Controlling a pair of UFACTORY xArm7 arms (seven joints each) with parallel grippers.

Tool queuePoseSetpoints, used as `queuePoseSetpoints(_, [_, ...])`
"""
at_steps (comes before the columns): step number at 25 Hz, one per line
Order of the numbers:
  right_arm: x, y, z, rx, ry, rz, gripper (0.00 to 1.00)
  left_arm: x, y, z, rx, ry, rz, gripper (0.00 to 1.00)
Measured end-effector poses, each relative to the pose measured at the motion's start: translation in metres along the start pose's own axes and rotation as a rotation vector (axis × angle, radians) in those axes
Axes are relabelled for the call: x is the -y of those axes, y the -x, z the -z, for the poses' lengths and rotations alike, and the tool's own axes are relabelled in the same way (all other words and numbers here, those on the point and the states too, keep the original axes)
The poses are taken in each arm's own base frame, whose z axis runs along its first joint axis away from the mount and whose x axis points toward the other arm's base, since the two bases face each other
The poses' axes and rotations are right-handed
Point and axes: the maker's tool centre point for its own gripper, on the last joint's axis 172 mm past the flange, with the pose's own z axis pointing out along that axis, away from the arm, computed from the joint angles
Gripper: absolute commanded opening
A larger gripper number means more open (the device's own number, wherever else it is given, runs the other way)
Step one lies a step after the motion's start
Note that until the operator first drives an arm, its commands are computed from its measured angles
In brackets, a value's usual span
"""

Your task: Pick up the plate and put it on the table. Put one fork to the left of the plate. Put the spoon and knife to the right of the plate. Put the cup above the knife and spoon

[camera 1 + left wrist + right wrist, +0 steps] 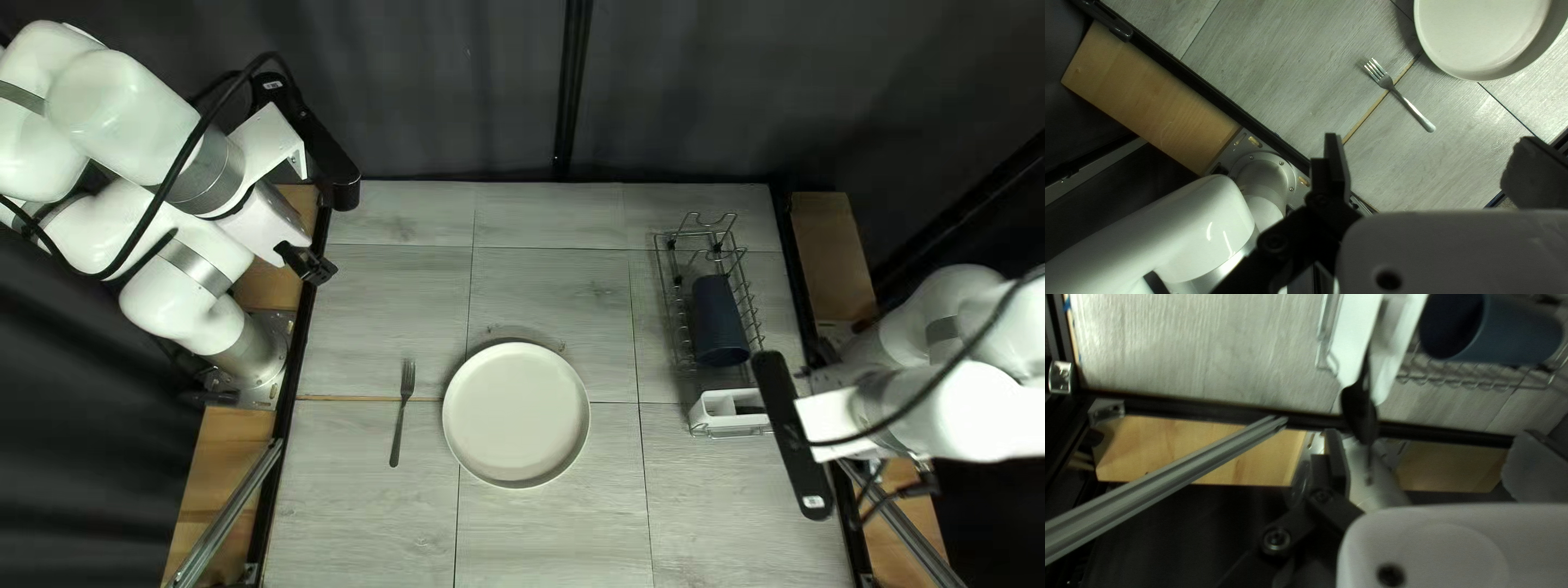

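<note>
Sitting flat on the table [359,523], the plate [516,414] gives everything else its reference, and the fork [403,414] lies just beside its left rim, tines toward the far edge, so it reads as properly set. My left gripper [316,268] is released and held well back from both, which makes sense if its share is finished and the middle should be kept free. The spoon [1360,414] is in the white holder [1355,332], its bowl sticking out, probably because that end gives fingers something to pinch. My right gripper [1426,436] is near it with its fingers apart and clasping nothing, seemingly lined up for that pick. I cannot single out the knife. The cup [718,321] lies on its side in the wire rack [678,316], mouth toward the holder; leaving it there until last seems sensible, since its spot depends on the knife and spoon. Crowded handles could snag if the lift is slanted.
</note>
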Motion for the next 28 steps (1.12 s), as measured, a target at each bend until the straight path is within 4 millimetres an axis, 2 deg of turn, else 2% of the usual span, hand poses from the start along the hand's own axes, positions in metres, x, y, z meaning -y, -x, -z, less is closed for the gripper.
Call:
queuePoseSetpoints(5, [0.005, 0.007, -0.014, -0.011, 0.012, 0.005, 1.0, 0.0, 0.0, 0.0, 0.0, 0.0, 0.0, 1.0])
queuePoseSetpoints(7, [0.004, 0.008, -0.017, -0.018, 0.016, 0.005, 0.92, 0.0, 0.0, 0.0, 0.0, 0.0, 0.0, 1.0])
queuePoseSetpoints(8, [0.003, 0.009, -0.018, -0.022, 0.017, 0.005, 0.72, 0.0, 0.0, 0.0, 0.0, 0.0, 0.0, 1.0])
queuePoseSetpoints(9, [0.001, 0.009, -0.019, -0.025, 0.017, 0.005, 0.04, 0.0, 0.0, 0.0, 0.0, 0.0, 0.0, 1.0])
queuePoseSetpoints(10, [0.0, 0.01, -0.02, -0.028, 0.018, 0.005, 0.0, 0.0, 0.0, 0.0, 0.0, 0.0, 0.0, 1.0])
queuePoseSetpoints(20, [-0.007, 0.019, -0.026, -0.033, 0.023, -0.007, 0.0, 0.0, 0.0, 0.0, 0.0, 0.0, 0.0, 1.0])
queuePoseSetpoints(24, [-0.006, 0.019, -0.011, -0.027, 0.036, -0.013, 0.0, 0.0, 0.0, 0.0, 0.0, 0.0, 0.0, 1.0])
queuePoseSetpoints(28, [-0.006, 0.015, 0.021, -0.012, 0.058, -0.019, 0.0, 0.0, 0.0, 0.0, 0.0, 0.0, 0.0, 1.0])
